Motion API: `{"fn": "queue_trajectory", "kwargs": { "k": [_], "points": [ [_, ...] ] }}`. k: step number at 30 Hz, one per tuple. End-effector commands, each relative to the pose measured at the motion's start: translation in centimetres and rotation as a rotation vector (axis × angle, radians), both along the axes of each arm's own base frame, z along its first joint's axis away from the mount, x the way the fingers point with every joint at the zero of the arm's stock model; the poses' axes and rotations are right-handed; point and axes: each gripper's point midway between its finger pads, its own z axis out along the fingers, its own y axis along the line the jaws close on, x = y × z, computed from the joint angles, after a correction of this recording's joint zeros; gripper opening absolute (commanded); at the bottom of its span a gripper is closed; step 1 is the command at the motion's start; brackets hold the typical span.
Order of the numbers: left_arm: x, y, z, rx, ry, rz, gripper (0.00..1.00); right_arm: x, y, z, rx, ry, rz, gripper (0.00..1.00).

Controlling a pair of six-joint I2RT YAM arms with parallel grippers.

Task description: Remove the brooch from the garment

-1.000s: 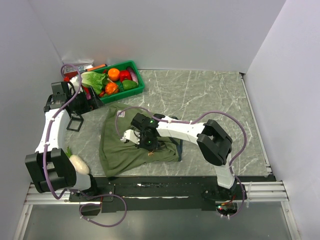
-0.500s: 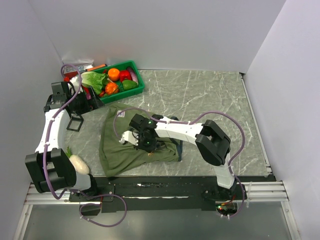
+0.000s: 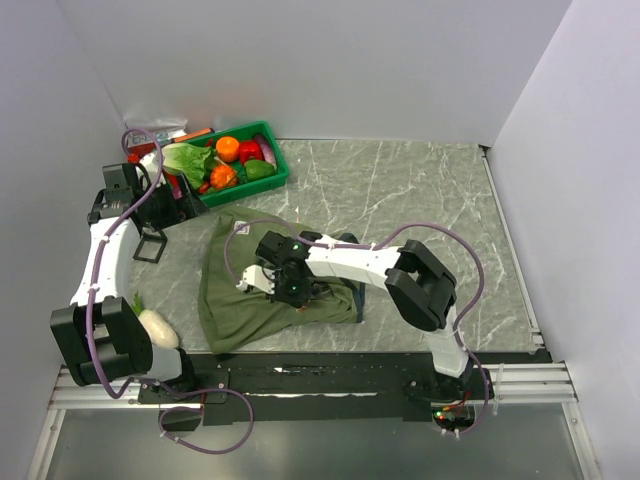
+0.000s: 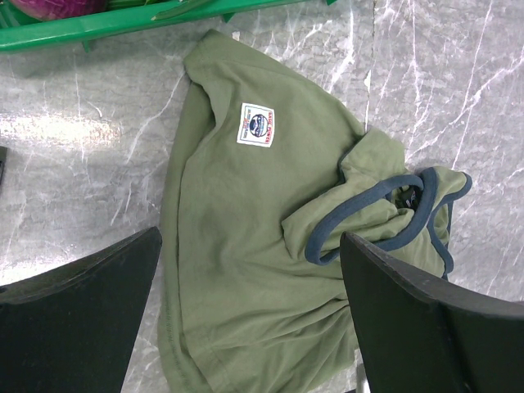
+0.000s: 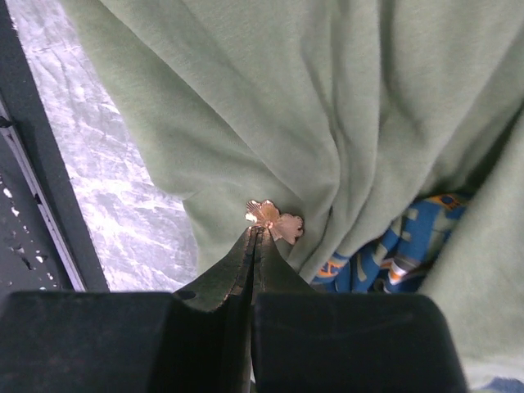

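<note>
The olive-green garment (image 3: 222, 300) lies crumpled on the marble table, its navy trim bunched to the right. In the right wrist view the tiny pinkish brooch (image 5: 275, 218) sits on a fold of the garment (image 5: 344, 106), beside a strip of the blue-and-orange graphic (image 5: 409, 237). My right gripper (image 5: 260, 228) is shut, its tips pinching the brooch's lower edge; from above it (image 3: 293, 290) is low over the cloth. My left gripper (image 4: 250, 241) hangs open high above the garment (image 4: 221, 213), apart from it, with the white label (image 4: 255, 125) in its view.
A green basket (image 3: 272, 150) of vegetables stands at the back left. A black square frame (image 3: 150, 245) lies by the left arm, and a white object (image 3: 158, 327) sits near the left base. A dark strip (image 5: 45, 205) runs along the table's near edge.
The right arm has shifted slightly left over the garment, staying shut. The left arm has not moved.
</note>
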Motion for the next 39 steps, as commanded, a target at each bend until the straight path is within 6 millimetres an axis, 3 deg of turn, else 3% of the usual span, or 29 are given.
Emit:
{"fn": "queue_trajectory", "kwargs": {
  "k": [1,12,22,39],
  "points": [
    [0.0,-0.2,1.6,-0.005,-0.046,-0.002,0.96,0.0,0.7,0.3,-0.001,-0.008,0.021,0.0],
    [0.1,-0.1,1.8,-0.005,-0.051,-0.002,0.97,1.0,0.9,0.4,-0.005,-0.06,0.013,0.0],
    [0.1,-0.3,2.0,-0.01,-0.054,-0.008,0.96,0.1,1.0,3.7,0.067,-0.044,0.024,0.0],
    [0.4,0.0,1.6,-0.008,-0.047,0.0,0.96,0.5,1.0,1.4,0.019,-0.039,0.028,0.0]
  ]
}}
